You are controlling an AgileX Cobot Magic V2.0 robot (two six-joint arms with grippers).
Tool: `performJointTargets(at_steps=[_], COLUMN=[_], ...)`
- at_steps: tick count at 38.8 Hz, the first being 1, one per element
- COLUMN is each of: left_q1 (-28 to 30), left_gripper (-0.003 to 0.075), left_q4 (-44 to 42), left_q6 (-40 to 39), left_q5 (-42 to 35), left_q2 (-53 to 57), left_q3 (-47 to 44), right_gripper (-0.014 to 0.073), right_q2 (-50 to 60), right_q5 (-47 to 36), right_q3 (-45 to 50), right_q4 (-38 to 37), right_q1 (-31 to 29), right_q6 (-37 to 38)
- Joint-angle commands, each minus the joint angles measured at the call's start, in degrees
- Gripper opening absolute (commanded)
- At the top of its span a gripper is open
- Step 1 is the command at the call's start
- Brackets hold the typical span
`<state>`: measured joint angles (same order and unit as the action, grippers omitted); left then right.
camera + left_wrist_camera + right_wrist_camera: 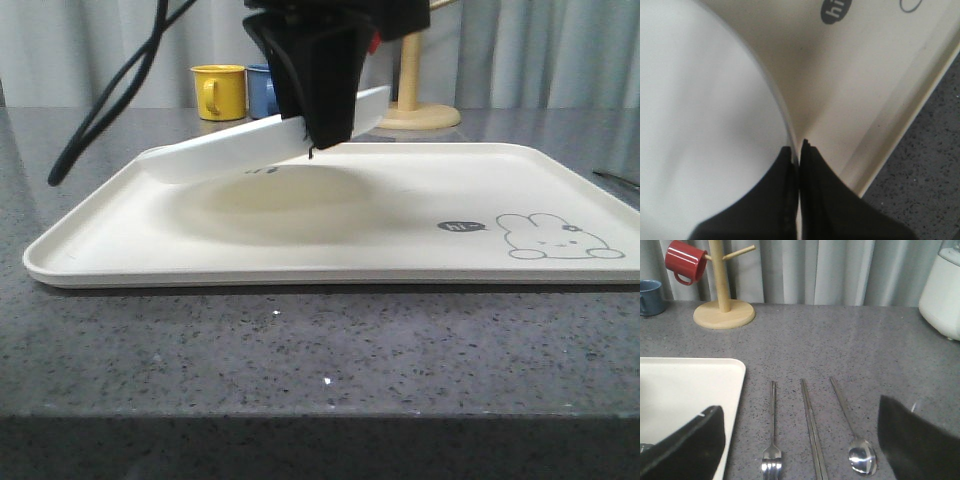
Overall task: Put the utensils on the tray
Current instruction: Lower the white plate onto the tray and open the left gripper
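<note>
My left gripper (pixel 312 145) is shut on the rim of the round white plate (pixel 225 150), holding it tilted just above the cream tray (pixel 300 255). In the left wrist view the plate (pixel 695 125) fills one side, its edge pinched between the black fingers (pixel 820 200), with the tray (pixel 860 80) beneath. My right gripper (pixel 800 440) hangs open over the grey table. Under it lie a fork (pixel 772 440), a pair of flat chopsticks (pixel 811 427) and a spoon (pixel 855 440), side by side next to the tray's corner (pixel 715 375).
A yellow mug (pixel 220 90) and a blue mug (pixel 262 90) stand behind the tray. A wooden mug tree (pixel 722 310) carries a red mug (pixel 685 262). A white appliance (pixel 942 290) stands at the table's far side. The tray's rabbit drawing (pixel 550 238) is uncovered.
</note>
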<state>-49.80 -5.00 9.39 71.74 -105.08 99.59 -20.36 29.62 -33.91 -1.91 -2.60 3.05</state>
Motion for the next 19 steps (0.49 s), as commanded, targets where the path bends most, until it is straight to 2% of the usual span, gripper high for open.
performJointTargets(at_steps=[1, 19], left_q1=[-0.3, -0.2], left_gripper=[-0.0018, -0.0018], left_q4=[-0.1, 1.0], left_q6=[-0.8, -1.2], left_q5=[0.4, 0.4], left_q2=[1.5, -1.2], left_q3=[2.0, 0.6], right_gripper=[0.0640, 0.0640], right_q2=[-0.9, -0.9], right_q5=[-4.0, -4.0], right_q3=[-2.2, -2.2], right_q4=[-0.8, -0.8], right_q1=[-0.2, -0.2], right_q6=[-0.3, -0.3])
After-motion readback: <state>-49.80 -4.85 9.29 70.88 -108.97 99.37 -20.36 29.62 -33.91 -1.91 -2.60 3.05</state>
